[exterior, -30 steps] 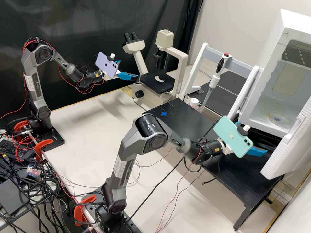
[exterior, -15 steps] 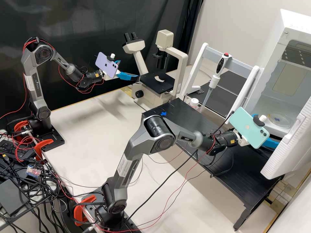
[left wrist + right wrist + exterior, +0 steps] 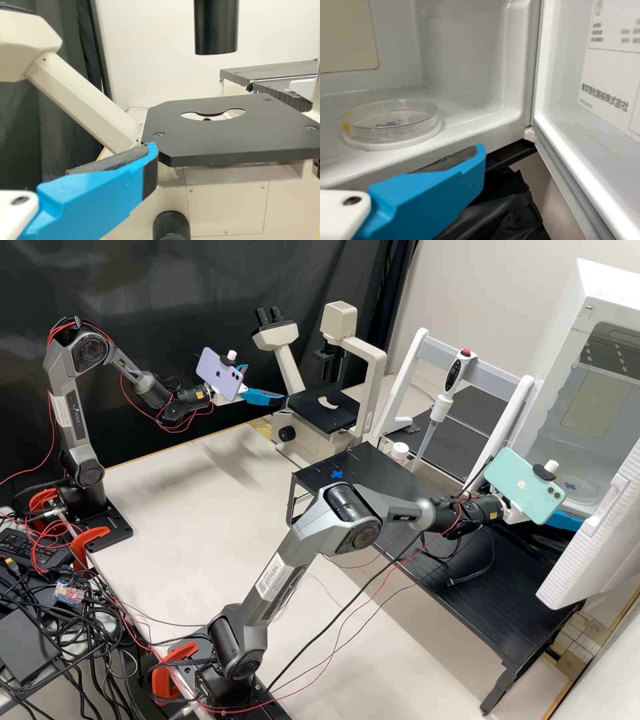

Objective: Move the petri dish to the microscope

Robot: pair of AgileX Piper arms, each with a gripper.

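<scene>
Near the front edge point(image 3: 460, 137) of the open chamber point(image 3: 465, 60), petri dish point(image 3: 392, 121)

Two arms point(image 3: 73, 417) are showing, two grippers point(image 3: 267, 383), two phones point(image 3: 220, 374). One microscope point(image 3: 339, 321), two eyepieces point(image 3: 261, 317), one pipette point(image 3: 455, 374), one cabinet point(image 3: 617, 281), one dish point(image 3: 390, 134) and one white cap point(image 3: 400, 451) are standing counted.

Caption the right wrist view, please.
Petri dish on a round white base inside the white chamber, door open, a blue gripper finger in the foreground.
</scene>
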